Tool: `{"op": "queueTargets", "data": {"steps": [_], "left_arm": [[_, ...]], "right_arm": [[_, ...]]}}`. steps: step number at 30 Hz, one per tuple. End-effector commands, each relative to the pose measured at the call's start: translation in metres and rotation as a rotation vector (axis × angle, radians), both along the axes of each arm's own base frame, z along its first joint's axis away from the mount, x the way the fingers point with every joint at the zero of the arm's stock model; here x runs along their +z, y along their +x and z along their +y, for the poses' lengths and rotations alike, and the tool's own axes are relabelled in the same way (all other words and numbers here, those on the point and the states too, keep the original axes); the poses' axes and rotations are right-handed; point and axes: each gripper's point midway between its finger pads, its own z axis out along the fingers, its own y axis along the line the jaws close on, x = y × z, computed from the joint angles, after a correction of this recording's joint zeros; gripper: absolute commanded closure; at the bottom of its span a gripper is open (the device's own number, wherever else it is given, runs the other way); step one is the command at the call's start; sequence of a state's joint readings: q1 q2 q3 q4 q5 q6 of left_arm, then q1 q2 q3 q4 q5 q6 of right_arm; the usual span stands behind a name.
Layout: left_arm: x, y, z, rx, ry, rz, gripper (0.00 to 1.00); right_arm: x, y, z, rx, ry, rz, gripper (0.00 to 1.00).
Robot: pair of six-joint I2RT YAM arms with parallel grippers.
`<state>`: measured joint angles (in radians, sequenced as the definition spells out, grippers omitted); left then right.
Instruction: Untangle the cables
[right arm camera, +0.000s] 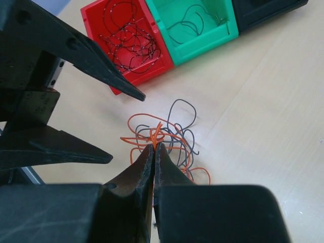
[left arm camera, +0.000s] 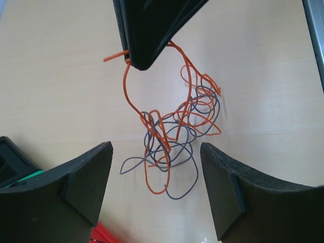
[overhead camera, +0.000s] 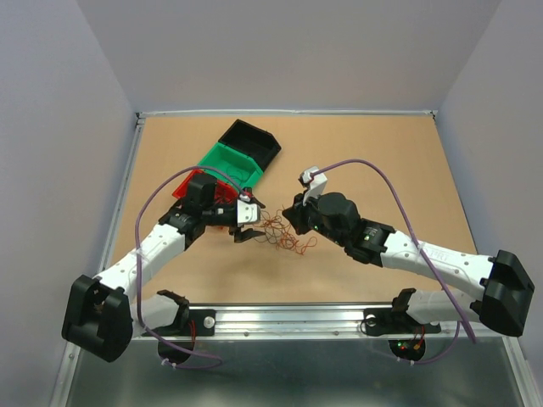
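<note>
The cables [overhead camera: 280, 233] hang as a small tangle of orange and dark grey wires in the air between the two arms. My right gripper [right arm camera: 154, 146] is shut on an orange cable at the top of the tangle [right arm camera: 169, 129], and the loops hang from it above the table. In the left wrist view that right gripper [left arm camera: 137, 62] shows at the top with the orange wire pinched in its tip. My left gripper [left arm camera: 156, 157] stands open just short of the tangle [left arm camera: 172, 129], with nothing between its fingers. From above, the left gripper [overhead camera: 251, 221] sits left of the wires.
Three small bins stand in a row behind the left arm. A red bin [right arm camera: 152, 71] holds dark curly wires, a green bin [right arm camera: 202, 48] holds a thin dark wire, and a black bin [right arm camera: 263, 12] follows. The arms' purple-grey cables [overhead camera: 399, 191] arch above the table.
</note>
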<state>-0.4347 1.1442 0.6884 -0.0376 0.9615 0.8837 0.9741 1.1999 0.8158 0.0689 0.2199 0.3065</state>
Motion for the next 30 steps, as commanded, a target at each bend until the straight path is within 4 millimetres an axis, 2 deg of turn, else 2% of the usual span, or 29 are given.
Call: {"op": "queueTargets", "data": {"steps": [1, 5, 7, 11, 30], "left_arm": [[0.025, 0.003, -0.001, 0.023, -0.063, -0.048, 0.18], [0.02, 0.003, -0.002, 0.024, -0.057, -0.039, 0.21], [0.015, 0.006, -0.003, 0.026, -0.048, -0.02, 0.29], [0.009, 0.011, -0.005, 0.033, -0.031, 0.001, 0.38], [-0.015, 0.016, -0.015, 0.046, 0.045, 0.035, 0.41]], "right_arm": [[0.002, 0.007, -0.002, -0.04, 0.028, -0.022, 0.99], [0.002, 0.006, -0.001, -0.036, 0.029, -0.022, 1.0], [0.003, 0.006, -0.001, -0.036, 0.032, -0.022, 0.99], [0.005, 0.007, -0.004, -0.047, 0.038, -0.029, 1.0], [0.01, 0.008, -0.008, -0.068, 0.064, -0.042, 1.0]]}}
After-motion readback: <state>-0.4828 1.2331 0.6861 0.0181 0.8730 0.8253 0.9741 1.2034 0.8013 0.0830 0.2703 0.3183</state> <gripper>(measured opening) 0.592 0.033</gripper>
